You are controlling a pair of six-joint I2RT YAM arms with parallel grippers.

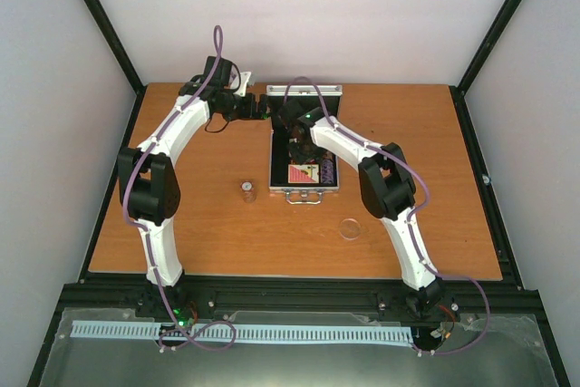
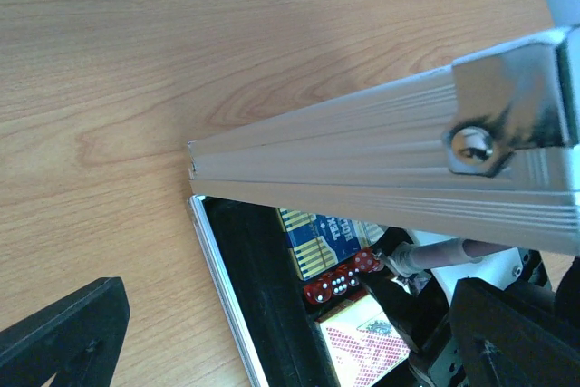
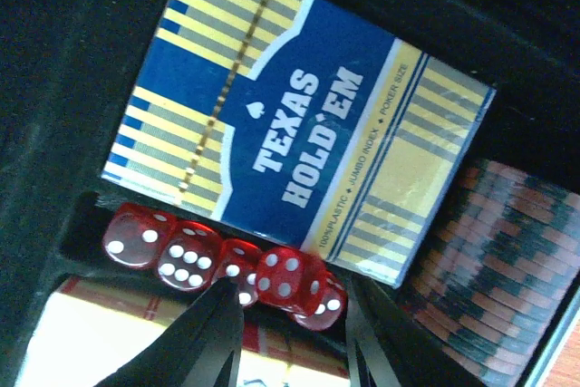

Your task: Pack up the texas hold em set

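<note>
At the case [image 1: 305, 193], left gripper [image 1: 257, 108], spread, seemingly props the lid [image 2: 381, 169] while right gripper [image 3: 290, 342] straddles the dice [image 3: 222, 265], pinch unclear.

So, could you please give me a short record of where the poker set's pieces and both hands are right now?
case: open, lid upright at the far end
in case: blue deck, red-backed deck, row of red dice, chips lying edge-on
on table: small chip stack left of case; clear disc nearer, to its right
right hand: inside case, fingers either side of the dice row's end; grip unclear
left hand: at the lid's left edge, fingers apart
</note>
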